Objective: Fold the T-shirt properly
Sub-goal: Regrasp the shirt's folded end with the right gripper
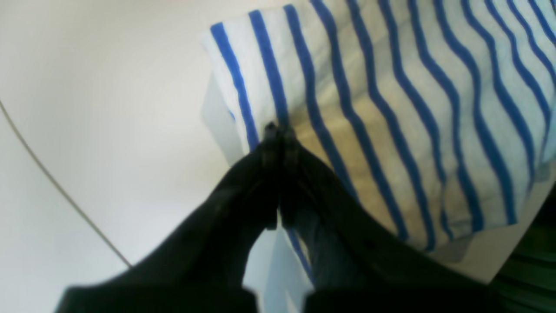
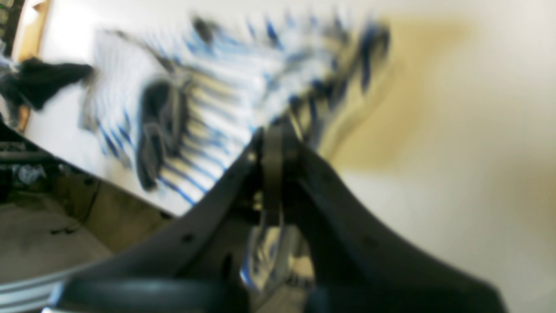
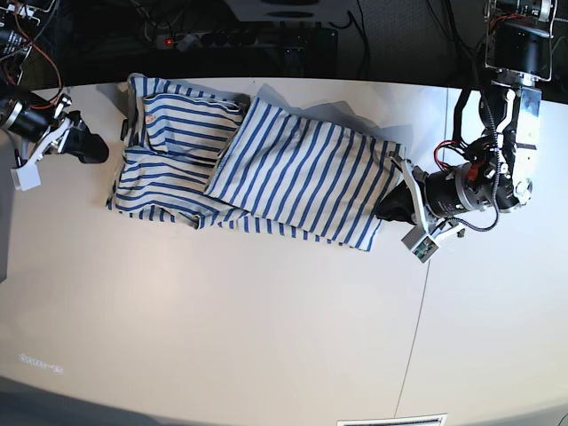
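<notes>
Base view, left jaws clenched on T-shirt (image 3: 293, 173) hem, right jaws clenched, empty.

Colours and patterns on record.
Shirt (image 3: 293, 173): white ground, narrow blue stripes throughout, with a yellowish cast on shaded folds in the left wrist view. Table (image 3: 222, 319): plain off-white, no pattern. Both grippers (image 1: 278, 128) (image 2: 273, 130): black.

A robotics lab: white table (image 3: 266, 337), power strip (image 3: 240, 39) and cable tangle (image 3: 390, 27) behind.
</notes>
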Action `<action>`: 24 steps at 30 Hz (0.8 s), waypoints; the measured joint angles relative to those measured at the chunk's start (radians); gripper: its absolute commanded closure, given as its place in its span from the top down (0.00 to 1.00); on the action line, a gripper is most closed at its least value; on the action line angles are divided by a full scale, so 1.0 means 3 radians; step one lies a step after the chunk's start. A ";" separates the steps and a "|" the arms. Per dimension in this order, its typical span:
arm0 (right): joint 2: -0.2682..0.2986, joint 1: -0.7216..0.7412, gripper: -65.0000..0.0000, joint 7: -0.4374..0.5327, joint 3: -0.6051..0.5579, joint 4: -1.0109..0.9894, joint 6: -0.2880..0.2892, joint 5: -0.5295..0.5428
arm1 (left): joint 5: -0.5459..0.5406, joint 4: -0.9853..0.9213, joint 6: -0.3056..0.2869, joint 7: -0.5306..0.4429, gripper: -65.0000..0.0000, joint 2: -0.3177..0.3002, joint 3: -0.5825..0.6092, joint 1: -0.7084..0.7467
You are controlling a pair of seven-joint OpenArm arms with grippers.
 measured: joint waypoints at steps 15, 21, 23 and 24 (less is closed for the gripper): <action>0.0009 -0.0144 0.69 0.0155 -0.0033 0.0000 -0.0001 -0.0200 | -0.0009 0.0000 -0.0008 0.0003 0.12 0.0000 0.0000 0.0000; -0.0072 -0.0041 0.69 0.0266 -0.0098 -0.0195 -0.0003 -0.0244 | -0.0010 0.0000 -0.0008 0.0001 0.12 0.0001 0.0000 0.0000; -0.0102 0.0008 0.69 0.0272 -0.0173 -0.0328 -0.0003 -0.0187 | -0.0009 0.0000 -0.0008 0.0001 0.12 0.0001 0.0000 0.0000; -0.0109 0.0027 0.69 0.0277 -0.0217 -0.0403 -0.0003 -0.0177 | -0.0009 0.0000 -0.0008 0.0001 0.12 0.0000 0.0000 0.0000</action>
